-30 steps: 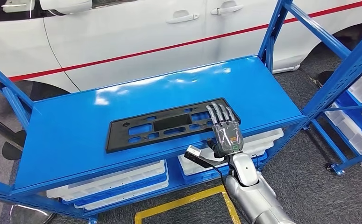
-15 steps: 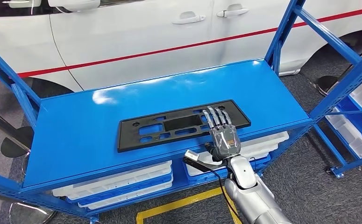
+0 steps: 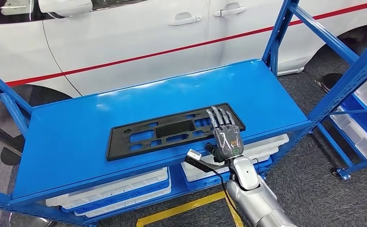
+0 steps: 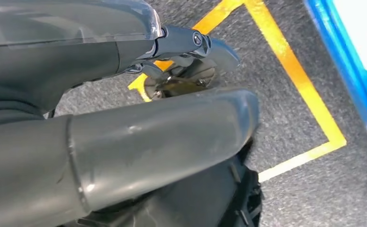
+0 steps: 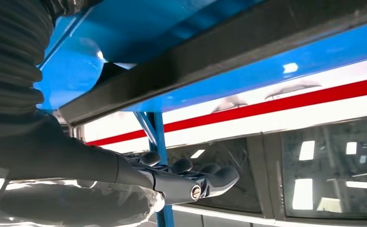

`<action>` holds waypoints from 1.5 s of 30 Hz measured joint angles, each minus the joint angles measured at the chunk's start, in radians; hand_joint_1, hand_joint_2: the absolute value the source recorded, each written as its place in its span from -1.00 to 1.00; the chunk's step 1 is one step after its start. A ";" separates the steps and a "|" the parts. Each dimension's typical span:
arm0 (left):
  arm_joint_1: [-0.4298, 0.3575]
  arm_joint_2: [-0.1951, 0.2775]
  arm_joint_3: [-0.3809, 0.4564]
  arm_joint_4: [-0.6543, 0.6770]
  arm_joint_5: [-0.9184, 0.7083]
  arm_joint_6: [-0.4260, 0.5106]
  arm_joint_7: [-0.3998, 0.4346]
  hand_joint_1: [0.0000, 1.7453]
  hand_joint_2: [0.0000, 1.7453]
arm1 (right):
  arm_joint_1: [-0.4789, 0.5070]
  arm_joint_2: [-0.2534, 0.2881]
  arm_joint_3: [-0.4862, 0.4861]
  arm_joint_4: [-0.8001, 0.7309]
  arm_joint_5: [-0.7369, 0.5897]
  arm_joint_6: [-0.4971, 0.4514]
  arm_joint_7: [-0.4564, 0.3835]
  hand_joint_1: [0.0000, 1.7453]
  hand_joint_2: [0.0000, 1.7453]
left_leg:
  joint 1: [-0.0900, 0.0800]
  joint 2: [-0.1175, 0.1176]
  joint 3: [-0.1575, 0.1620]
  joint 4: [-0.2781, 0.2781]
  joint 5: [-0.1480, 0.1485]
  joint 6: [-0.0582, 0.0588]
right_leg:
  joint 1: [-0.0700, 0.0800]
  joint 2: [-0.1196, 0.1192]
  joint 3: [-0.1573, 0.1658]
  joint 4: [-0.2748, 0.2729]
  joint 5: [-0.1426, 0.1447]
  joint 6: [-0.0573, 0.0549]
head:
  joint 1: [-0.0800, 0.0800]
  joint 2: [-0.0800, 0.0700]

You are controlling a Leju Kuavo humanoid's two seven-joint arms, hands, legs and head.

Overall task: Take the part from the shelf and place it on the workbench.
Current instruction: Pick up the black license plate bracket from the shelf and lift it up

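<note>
The black part (image 3: pixel 174 129) lies flat on the blue shelf (image 3: pixel 77 137) near its front edge, the right hand (image 3: pixel 228 135) held open-fingered above its right end without gripping, so a one-ended lift could tip the long part or slide it off.

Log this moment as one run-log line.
phase: grasping | right hand: fingers hover above black part | part: flat on blue shelf | left hand: hanging
</note>
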 joint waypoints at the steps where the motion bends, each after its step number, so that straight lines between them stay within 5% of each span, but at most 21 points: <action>1: -0.001 0.000 -0.002 0.000 0.001 0.001 -0.001 -1.00 -1.00 | 0.000 0.000 0.000 0.000 0.000 0.000 0.001 -1.00 1.00 | -0.002 0.000 0.027 -0.065 0.032 0.005 | 0.002 0.000 0.004 0.000 -0.004 0.003 | 0.000 0.000; 3: -0.004 0.000 -0.005 0.001 0.003 0.002 -0.002 -1.00 -1.00 | 0.000 0.000 0.000 0.000 0.000 0.000 0.001 -1.00 1.00 | -0.008 -0.001 0.057 -0.138 0.059 0.015 | 0.003 0.001 0.006 0.000 -0.009 0.012 | 0.000 0.000; 7: -0.005 0.002 -0.010 0.002 0.007 0.004 -0.003 -1.00 -1.00 | 0.000 -0.001 0.001 -0.001 0.002 0.000 0.003 -1.00 1.00 | -0.010 0.000 0.069 -0.161 0.062 0.037 | -0.001 0.001 0.005 0.011 -0.024 0.031 | 0.001 0.000; 11: -0.009 0.003 -0.015 0.002 0.009 0.005 -0.003 -1.00 -1.00 | 0.004 -0.002 0.001 -0.001 0.002 0.000 0.004 -1.00 1.00 | -0.009 0.002 0.077 -0.172 0.064 0.056 | -0.003 0.000 -0.102 0.219 -0.124 0.038 | 0.000 0.000; 12: -0.009 0.003 -0.015 0.002 0.010 0.005 -0.003 -1.00 -1.00 | 0.008 -0.003 0.001 0.000 0.002 0.000 0.004 -1.00 1.00 | -0.009 0.001 0.077 -0.170 0.062 0.057 | -0.004 0.000 -0.124 0.255 -0.128 0.040 | 0.001 0.000; 14: -0.008 0.003 -0.017 0.002 0.010 0.006 -0.003 -1.00 -1.00 | 0.009 -0.004 0.001 0.000 0.002 0.000 0.004 -1.00 1.00 | -0.008 0.000 0.077 -0.163 0.057 0.054 | -0.006 -0.001 -0.119 0.223 -0.083 0.042 | 0.001 0.000; 17: -0.009 0.003 -0.021 0.003 0.014 0.006 -0.003 -1.00 -1.00 | 0.006 -0.005 0.001 -0.001 0.002 0.000 0.004 -1.00 1.00 | -0.009 -0.002 0.073 -0.142 0.043 0.040 | -0.008 -0.001 -0.047 0.053 0.003 0.040 | 0.000 0.000; 22: -0.010 0.005 -0.026 0.003 0.015 0.007 -0.004 -1.00 -1.00 | 0.002 -0.005 0.001 -0.004 0.002 0.000 0.004 -1.00 1.00 | -0.008 -0.002 0.067 -0.124 0.027 0.015 | -0.005 0.001 -0.032 0.014 0.012 0.016 | 0.000 0.000; 24: -0.010 0.005 -0.028 0.003 0.015 0.007 -0.004 -1.00 -1.00 | 0.001 -0.005 0.001 -0.004 0.002 0.000 0.004 -1.00 1.00 | -0.005 0.000 0.035 -0.050 -0.020 0.005 | -0.007 -0.002 -0.029 0.009 0.016 0.007 | 0.000 0.000; 25: -0.010 0.005 -0.030 0.003 0.015 0.008 -0.004 -1.00 -1.00 | 0.001 -0.005 0.001 -0.004 0.002 0.000 0.004 -0.70 1.00 | -0.004 0.000 0.008 0.012 -0.052 0.002 | -0.006 -0.003 -0.029 0.008 0.017 0.004 | 0.000 0.000; 27: -0.009 0.005 -0.032 0.004 0.015 0.009 -0.004 -1.00 -1.00 | 0.002 -0.005 0.001 -0.003 0.002 0.000 0.004 0.30 1.00 | -0.001 0.000 -0.042 0.120 -0.090 -0.003 | -0.005 -0.004 -0.029 0.008 0.017 0.003 | 0.000 0.000; 28: -0.008 0.005 -0.032 0.004 0.015 0.009 -0.004 -1.00 -1.00 | 0.003 -0.005 0.001 -0.003 0.002 0.000 0.004 0.79 1.00 | -0.001 0.000 -0.048 0.133 -0.085 -0.003 | -0.004 -0.004 -0.029 0.008 0.016 0.003 | 0.000 0.000; 29: -0.008 0.005 -0.033 0.004 0.016 0.009 -0.005 -1.00 -1.00 | 0.003 -0.005 0.001 -0.003 0.002 0.000 0.004 1.00 1.00 | 0.000 0.000 -0.035 0.105 -0.061 -0.001 | -0.004 -0.003 -0.028 0.008 0.016 0.003 | 0.000 0.000; 31: -0.009 0.005 -0.033 0.004 0.017 0.009 -0.006 -1.00 -1.00 | 0.002 -0.005 0.001 -0.003 0.001 0.001 0.004 1.00 1.00 | 0.000 0.000 0.028 -0.025 0.003 0.005 | -0.003 -0.003 -0.026 0.008 0.015 0.004 | 0.000 0.000; 33: -0.012 0.006 -0.034 0.004 0.021 0.009 -0.009 -1.00 -1.00 | 0.001 -0.005 0.001 -0.003 0.000 0.002 0.004 1.00 1.00 | -0.005 -0.001 0.076 -0.125 0.032 0.013 | -0.001 -0.002 -0.026 0.008 0.015 0.011 | 0.000 0.000; 38: -0.013 0.009 -0.036 0.004 0.031 0.010 -0.015 -1.00 -1.00 | 0.001 -0.006 0.001 -0.005 -0.002 0.001 0.004 1.00 1.00 | -0.007 0.000 0.094 -0.166 0.044 0.042 | -0.003 -0.003 -0.035 0.029 -0.004 0.037 | 0.000 0.000; 42: -0.015 0.009 -0.039 0.005 0.036 0.010 -0.018 -1.00 -1.00 | 0.008 -0.010 0.001 -0.006 -0.003 0.001 0.003 1.00 1.00 | -0.010 0.001 0.095 -0.172 0.047 0.055 | -0.003 -0.003 -0.132 0.230 -0.102 0.041 | 0.001 0.000; 43: -0.015 0.009 -0.039 0.006 0.037 0.010 -0.018 -1.00 -1.00 | 0.010 -0.012 0.001 -0.006 -0.003 0.001 0.002 1.00 1.00 | -0.010 0.001 0.095 -0.170 0.046 0.055 | -0.004 -0.003 -0.143 0.251 -0.100 0.042 | 0.001 0.000; 45: -0.015 0.009 -0.040 0.007 0.041 0.010 -0.019 -1.00 -1.00 | 0.010 -0.013 0.001 -0.009 -0.003 0.000 0.000 1.00 1.00 | -0.009 0.001 0.095 -0.162 0.041 0.052 | -0.005 -0.003 -0.114 0.188 -0.046 0.042 | 0.001 0.000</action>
